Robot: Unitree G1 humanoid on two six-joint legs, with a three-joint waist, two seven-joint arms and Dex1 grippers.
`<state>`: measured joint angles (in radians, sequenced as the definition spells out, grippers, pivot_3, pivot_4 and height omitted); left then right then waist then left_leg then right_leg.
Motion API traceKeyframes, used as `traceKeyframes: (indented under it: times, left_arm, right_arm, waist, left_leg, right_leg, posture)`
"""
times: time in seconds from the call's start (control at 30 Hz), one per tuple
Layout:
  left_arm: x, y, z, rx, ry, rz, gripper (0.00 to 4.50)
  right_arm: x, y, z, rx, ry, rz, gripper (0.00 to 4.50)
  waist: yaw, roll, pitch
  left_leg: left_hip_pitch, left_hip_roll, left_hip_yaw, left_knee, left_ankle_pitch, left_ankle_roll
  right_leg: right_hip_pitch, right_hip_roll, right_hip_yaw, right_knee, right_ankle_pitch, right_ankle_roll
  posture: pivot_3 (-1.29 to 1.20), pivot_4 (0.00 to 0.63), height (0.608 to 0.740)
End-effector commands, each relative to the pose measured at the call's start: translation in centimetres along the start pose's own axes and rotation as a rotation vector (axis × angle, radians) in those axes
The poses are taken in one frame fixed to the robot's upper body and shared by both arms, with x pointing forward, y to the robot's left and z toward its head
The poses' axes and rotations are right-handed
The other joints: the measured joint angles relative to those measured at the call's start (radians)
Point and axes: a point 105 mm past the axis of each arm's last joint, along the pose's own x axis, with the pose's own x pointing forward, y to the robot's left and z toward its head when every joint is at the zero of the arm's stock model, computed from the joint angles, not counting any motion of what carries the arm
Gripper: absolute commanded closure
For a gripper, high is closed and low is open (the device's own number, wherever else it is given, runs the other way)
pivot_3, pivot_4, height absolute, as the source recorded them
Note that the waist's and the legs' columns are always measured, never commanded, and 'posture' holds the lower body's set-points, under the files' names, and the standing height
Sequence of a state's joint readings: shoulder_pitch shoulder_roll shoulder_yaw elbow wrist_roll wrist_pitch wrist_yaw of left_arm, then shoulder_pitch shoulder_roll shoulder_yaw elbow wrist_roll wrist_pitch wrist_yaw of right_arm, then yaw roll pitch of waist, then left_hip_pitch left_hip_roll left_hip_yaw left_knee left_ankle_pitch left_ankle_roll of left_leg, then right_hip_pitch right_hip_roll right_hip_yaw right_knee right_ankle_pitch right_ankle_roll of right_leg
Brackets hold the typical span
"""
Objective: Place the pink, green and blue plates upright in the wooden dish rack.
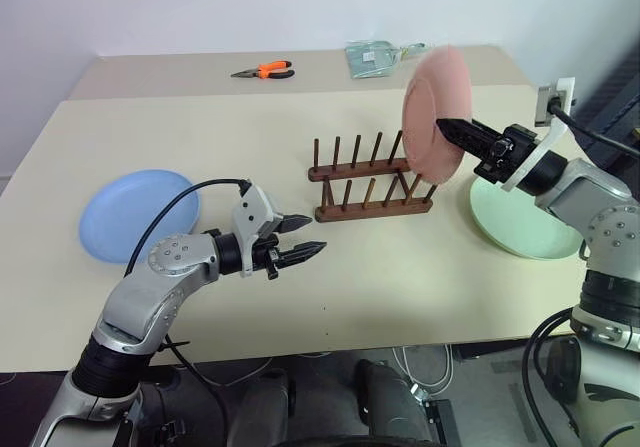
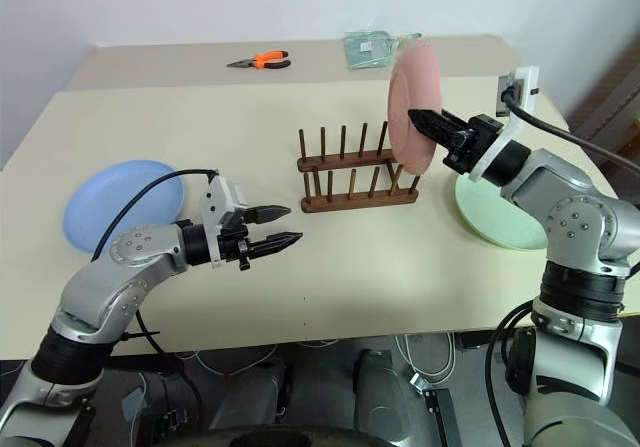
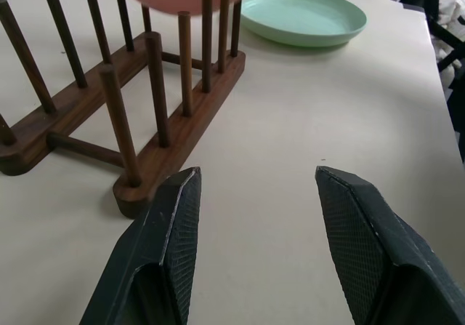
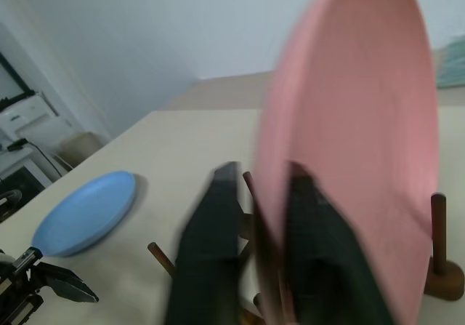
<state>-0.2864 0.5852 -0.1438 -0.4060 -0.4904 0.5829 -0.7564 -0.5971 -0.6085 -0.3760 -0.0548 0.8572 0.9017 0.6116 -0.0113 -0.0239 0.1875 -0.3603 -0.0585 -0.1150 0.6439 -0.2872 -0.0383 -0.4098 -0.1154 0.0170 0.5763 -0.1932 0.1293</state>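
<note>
No readable writing is showing anywhere. The pink plate [image 1: 436, 115] is standing on edge, blurred, over the right end of the wooden rack [image 1: 370, 179], hiding pegs there. The right gripper [image 1: 462, 132] is reaching level, fingers pinching the plate's rim. The left gripper [image 1: 303, 237] is pointing at the rack, fingers spread, empty. The blue plate [image 1: 135, 213] is lying far left, the green plate [image 1: 515, 225] right, partly covered by the right arm.

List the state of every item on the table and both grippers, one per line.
pink plate: upright, over the rack's right end, rim between the right gripper's fingers
green plate: flat on the table, right of the rack
blue plate: flat on the table, far left
wooden dish rack: no plate seated
pliers: lying at the far edge
left gripper: open, empty
right gripper: around the pink plate's rim
</note>
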Motion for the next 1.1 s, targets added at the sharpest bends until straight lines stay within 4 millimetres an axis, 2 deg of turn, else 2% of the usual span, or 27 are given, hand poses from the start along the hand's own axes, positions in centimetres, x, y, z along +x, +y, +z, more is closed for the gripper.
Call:
traceKeyframes:
  times: [0.03,0.07,0.1,0.17,0.2,0.23,0.3,0.33,0.4,0.47,0.57,0.67,0.7,0.77,0.8,0.97,1.03,1.1]
  left_arm:
    - [-0.1,0.0,0.6,0.016,-0.018,0.006,1.92]
    - [0.0,0.1,0.6,0.002,-0.026,0.005,1.40]
    - [0.2,0.0,0.7,-0.010,-0.034,-0.001,1.12]
    - [0.9,-1.1,0.9,0.018,-0.036,-0.059,0.18]
    - [1.3,-1.6,1.0,0.054,-0.033,-0.078,0.04]
    - [1.7,-1.9,1.0,0.071,-0.032,-0.094,0.01]
    - [2.5,-2.6,1.1,0.072,-0.043,-0.131,0.00]
    - [2.7,-2.8,1.2,0.072,-0.048,-0.143,0.00]
    - [3.5,-3.5,1.3,0.084,-0.051,-0.182,0.00]
    - [4.1,-3.9,1.3,0.100,-0.053,-0.211,0.00]
    - [4.5,-3.8,1.5,0.110,-0.055,-0.216,0.00]
    - [4.5,-3.6,1.8,0.118,-0.058,-0.220,0.00]
    - [4.6,-3.6,1.8,0.119,-0.058,-0.220,0.00]
    - [4.4,-3.4,1.7,0.127,-0.052,-0.213,0.00]
    - [4.3,-3.3,1.7,0.130,-0.050,-0.208,0.00]
    - [3.9,-3.2,1.5,0.125,-0.043,-0.185,0.00]
    - [3.8,-3.3,1.2,0.124,-0.035,-0.178,0.00]
    - [3.6,-3.2,1.1,0.115,-0.034,-0.168,0.00]
  right_arm:
    - [-0.6,-0.8,4.1,-0.205,-0.139,-0.123,1.95]
    - [-1.1,-1.2,5.1,-0.241,-0.176,-0.162,1.44]
    - [-1.7,-1.4,5.9,-0.262,-0.205,-0.187,1.35]
    - [-3.9,-2.2,6.9,-0.284,-0.234,-0.248,1.35]
    - [-5.1,-3.0,6.9,-0.275,-0.227,-0.286,1.35]
    - [-6.3,-3.8,6.6,-0.282,-0.202,-0.334,1.17]
    - [-8.2,-5.0,3.8,-0.373,-0.026,-0.411,0.55]
    - [-8.7,-5.2,2.8,-0.404,0.037,-0.418,0.08]
    - [-9.8,-4.7,-2.1,-0.486,0.296,-0.376,0.08]
    - [-10.7,-4.5,-5.8,-0.539,0.475,-0.343,0.08]
    - [-11.4,-5.6,-8.7,-0.591,0.599,-0.383,0.08]
    - [-11.5,-7.2,-10.3,-0.629,0.667,-0.440,0.08]
    - [-11.6,-7.6,-10.6,-0.638,0.679,-0.453,0.62]
    - [-11.5,-8.6,-11.1,-0.657,0.698,-0.482,1.38]
    - [-11.4,-8.9,-11.1,-0.662,0.694,-0.497,1.96]
    - [-10.6,-9.5,-9.9,-0.707,0.653,-0.521,4.44]
    - [-10.2,-9.7,-8.5,-0.764,0.609,-0.560,4.44]
    - [-9.3,-9.8,-5.9,-0.831,0.507,-0.612,4.44]
  waist:
    - [0.000,0.000,0.000]
    - [0.000,0.000,0.000]
    - [0.001,0.000,0.000]
    - [0.006,0.000,0.000]
    - [0.012,0.000,0.000]
    - [0.019,0.000,0.000]
    - [0.029,-0.001,-0.001]
    - [0.028,-0.001,-0.001]
    - [0.024,0.000,-0.001]
    - [0.017,0.001,-0.001]
    - [-0.003,0.004,-0.001]
    - [-0.007,0.003,0.000]
    - [-0.005,0.004,0.000]
    - [0.000,0.003,0.000]
    - [0.001,0.003,0.000]
    - [0.006,0.003,0.000]
    - [0.004,0.003,0.000]
    - [0.002,0.003,0.000]
  left_leg:
    - [0.000,0.000,0.000,0.000,0.000,0.000]
    - [0.000,0.000,0.000,0.000,0.000,0.000]
    - [0.000,0.000,0.000,0.000,0.000,0.000]
    - [-0.001,-0.001,0.000,0.001,0.000,0.000]
    - [-0.002,-0.001,-0.001,0.001,0.000,0.000]
    - [-0.002,-0.001,-0.001,0.001,0.000,0.000]
    - [-0.003,-0.002,-0.001,0.002,0.000,0.001]
    - [-0.003,-0.002,-0.001,0.002,0.000,0.001]
    - [-0.003,-0.002,-0.001,0.002,-0.001,0.001]
    - [-0.002,-0.002,0.000,0.002,-0.001,0.001]
    - [0.001,0.000,0.004,0.002,-0.001,0.001]
    - [0.002,0.001,0.006,0.002,-0.001,0.001]
    - [0.003,0.001,0.005,0.002,-0.001,0.001]
    - [0.002,0.001,0.005,0.002,-0.001,0.001]
    - [0.002,0.001,0.004,0.002,-0.001,0.001]
    - [0.001,0.000,0.003,0.002,-0.001,0.001]
    - [0.002,0.000,0.003,0.002,-0.001,0.001]
    - [0.002,0.000,0.003,0.002,-0.001,0.001]
  right_leg:
    - [0.000,0.000,0.000,0.000,0.000,0.001]
    - [0.000,0.000,0.000,0.000,0.000,0.001]
    - [0.000,0.000,0.000,0.000,-0.001,0.001]
    - [0.000,0.000,0.000,0.000,-0.001,0.002]
    - [0.000,0.000,0.000,0.000,-0.001,0.002]
    - [0.000,0.000,0.000,-0.001,0.000,0.001]
    - [0.000,-0.001,-0.001,-0.002,-0.001,0.001]
    - [0.001,-0.001,-0.001,-0.002,-0.001,0.001]
    - [0.001,-0.001,-0.001,-0.003,-0.001,0.001]
    - [0.001,-0.001,0.000,-0.002,-0.003,0.005]
    - [0.002,-0.001,0.002,0.000,-0.003,0.005]
    - [0.002,-0.001,0.001,0.000,-0.003,0.004]
    - [0.002,-0.001,0.000,0.000,-0.003,0.004]
    - [0.002,-0.001,0.001,0.000,-0.003,0.004]
    - [0.002,-0.001,0.001,0.000,-0.003,0.004]
    - [0.002,-0.001,0.001,-0.001,-0.003,0.005]
    - [0.003,-0.001,0.001,0.000,-0.003,0.005]
    - [0.003,-0.001,0.001,0.000,-0.003,0.005]
  posture:
    - [0.00,0.150,0.740]
    - [0.00,0.150,0.740]
    - [0.00,0.150,0.740]
    - [0.00,0.150,0.740]
    - [0.00,0.150,0.740]
    - [0.00,0.150,0.740]
    - [0.00,0.150,0.740]
    - [0.00,0.150,0.740]
    - [0.00,0.150,0.740]
    - [0.00,0.150,0.740]
    - [0.00,0.150,0.740]
    - [0.00,0.150,0.740]
    - [0.00,0.150,0.740]
    - [0.00,0.150,0.740]
    - [0.00,0.150,0.740]
    - [0.00,0.150,0.740]
    - [0.00,0.150,0.740]
    - [0.00,0.150,0.740]
